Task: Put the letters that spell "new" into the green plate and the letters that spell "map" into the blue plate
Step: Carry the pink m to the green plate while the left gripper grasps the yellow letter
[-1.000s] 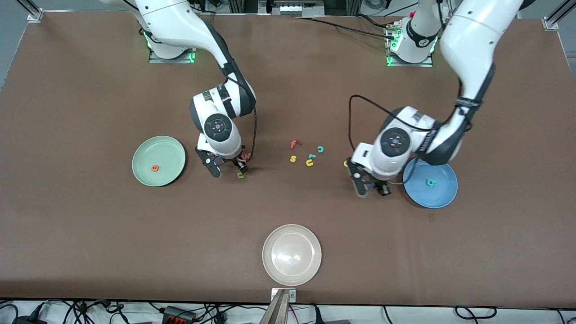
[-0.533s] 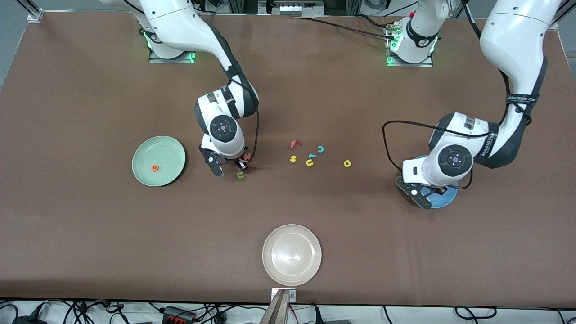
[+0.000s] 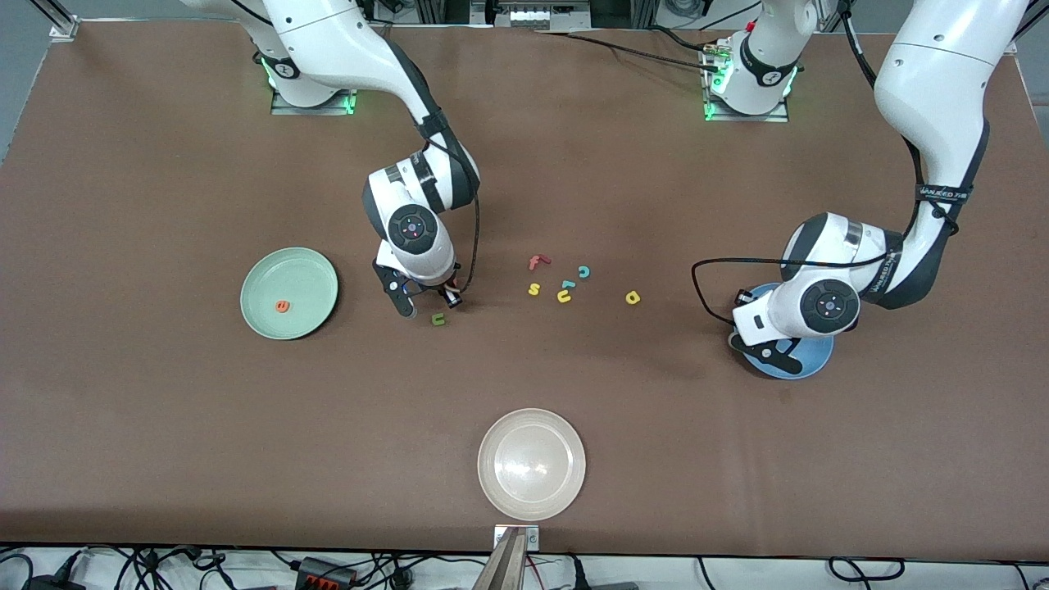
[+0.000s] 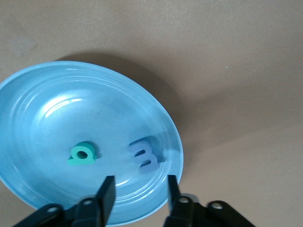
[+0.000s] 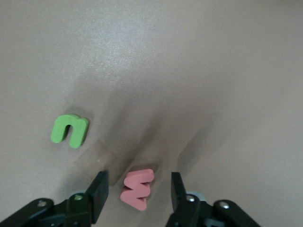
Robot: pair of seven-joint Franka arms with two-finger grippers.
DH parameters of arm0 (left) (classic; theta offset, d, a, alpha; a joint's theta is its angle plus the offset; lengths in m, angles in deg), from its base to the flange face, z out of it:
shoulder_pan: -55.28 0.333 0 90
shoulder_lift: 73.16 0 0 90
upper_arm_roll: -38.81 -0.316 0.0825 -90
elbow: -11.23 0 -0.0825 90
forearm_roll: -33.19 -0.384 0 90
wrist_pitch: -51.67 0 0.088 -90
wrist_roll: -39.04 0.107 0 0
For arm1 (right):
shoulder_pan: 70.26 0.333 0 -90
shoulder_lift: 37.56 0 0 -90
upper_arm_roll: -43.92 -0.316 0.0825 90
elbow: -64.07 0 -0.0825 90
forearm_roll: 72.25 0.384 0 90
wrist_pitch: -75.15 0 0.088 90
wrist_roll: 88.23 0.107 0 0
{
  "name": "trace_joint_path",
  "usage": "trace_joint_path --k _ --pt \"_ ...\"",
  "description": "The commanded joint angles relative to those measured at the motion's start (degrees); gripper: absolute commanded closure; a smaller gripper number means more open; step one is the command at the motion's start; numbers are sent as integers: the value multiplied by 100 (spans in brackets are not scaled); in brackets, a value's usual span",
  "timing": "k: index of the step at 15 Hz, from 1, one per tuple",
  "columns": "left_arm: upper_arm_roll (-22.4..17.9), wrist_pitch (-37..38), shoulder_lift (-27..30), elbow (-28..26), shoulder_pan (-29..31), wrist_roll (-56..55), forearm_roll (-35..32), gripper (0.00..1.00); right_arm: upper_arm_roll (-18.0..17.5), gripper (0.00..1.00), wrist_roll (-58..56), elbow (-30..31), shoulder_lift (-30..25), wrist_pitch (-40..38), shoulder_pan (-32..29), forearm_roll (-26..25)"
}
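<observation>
From the front, the right gripper (image 3: 426, 305) hangs low over the table beside the green plate (image 3: 315, 266), which already holds the orange e (image 3: 282, 306); the green n (image 3: 438, 319) lies on the table just nearer the camera. The left gripper (image 3: 770, 351) is over the blue plate (image 3: 807, 365). The yellow p (image 3: 632, 297) waits on the table between the plates, apart from the spare letters: red f (image 3: 537, 262), yellow s (image 3: 533, 288), teal c (image 3: 583, 271) and yellow u (image 3: 564, 297). A white plate (image 3: 565, 483) sits nearest the camera. In the left wrist view the fingers (image 4: 106, 194) stand apart and empty above the blue plate's rim, with the blue m (image 4: 144, 154) and teal a (image 4: 82, 154) lying inside, so that drop looks done. In the right wrist view the fingers (image 5: 99, 188) straddle the pink w (image 5: 137, 188) without touching it, seemingly lined up for a pinch.
</observation>
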Motion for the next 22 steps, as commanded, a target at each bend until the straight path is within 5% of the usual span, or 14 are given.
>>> trace_joint_path --k 1,9,12,16,19,22 --pt "145 181 118 39 53 -57 116 0 17 49 105 -86 67 40 64 116" --pt "979 164 57 30 -34 -3146 784 0 17 49 105 -69 146 243 143 116" --pt "1313 -510 -31 -258 -78 -4246 784 0 17 49 96 -69 146 243 143 107" --pt "1297 -1601 -110 -725 -342 -4863 714 0 26 89 -88 -86 120 217 152 37" --pt "1253 -2102 -330 -734 -491 -4917 678 0 79 91 -903 -104 -134 -168 38 28" --pt "1209 -2165 -479 -743 -553 -4926 161 19 455 91 -1710 -121 -539 -1020 -24 10"
